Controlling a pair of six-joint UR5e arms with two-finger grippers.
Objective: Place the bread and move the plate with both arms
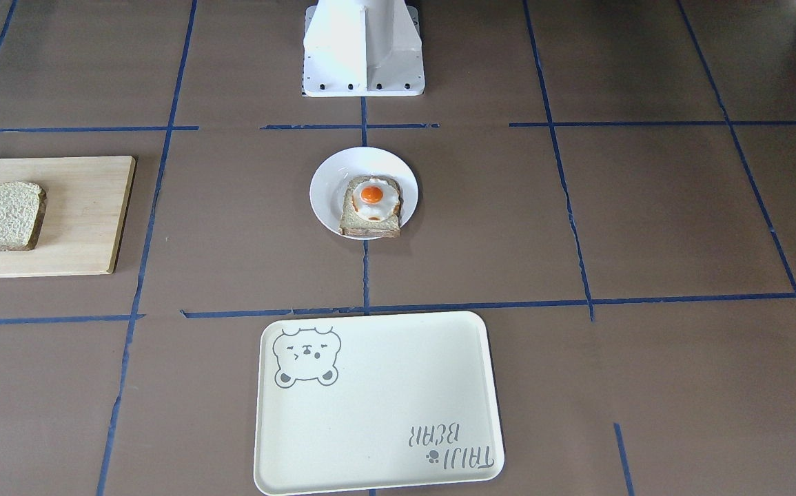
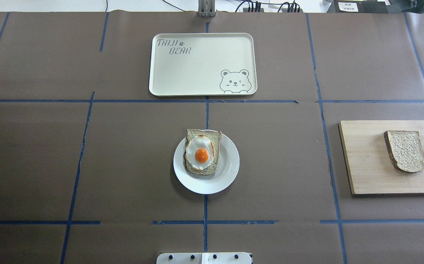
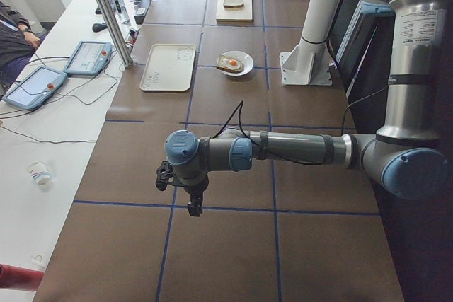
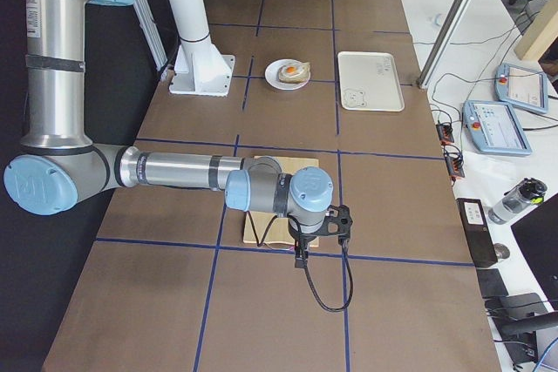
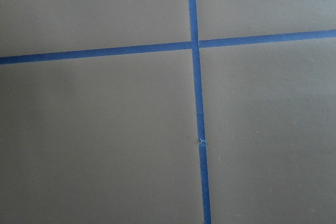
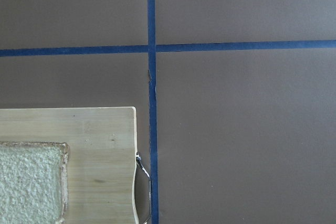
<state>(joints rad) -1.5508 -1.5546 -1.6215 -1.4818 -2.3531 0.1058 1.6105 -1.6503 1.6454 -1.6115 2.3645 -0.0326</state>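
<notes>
The bare bread slice [image 1: 6,216] lies on a wooden cutting board [image 1: 87,220] at the robot's right end of the table; it also shows in the overhead view [image 2: 405,150] and at the lower left of the right wrist view [image 6: 29,182]. The white plate [image 2: 230,172] sits mid-table and carries a second slice with a fried egg [image 2: 202,152]. The left gripper [image 3: 192,210] hangs over bare table far from the plate. The right gripper [image 4: 299,260] hangs just past the board's edge. I cannot tell whether either gripper is open or shut.
A cream bear tray [image 2: 197,66] lies beyond the plate, on the operators' side. The white base pedestal [image 1: 363,55] stands behind the plate. Blue tape lines cross the brown table. Tablets, cables and a cup lie on the white bench past the table's far edge.
</notes>
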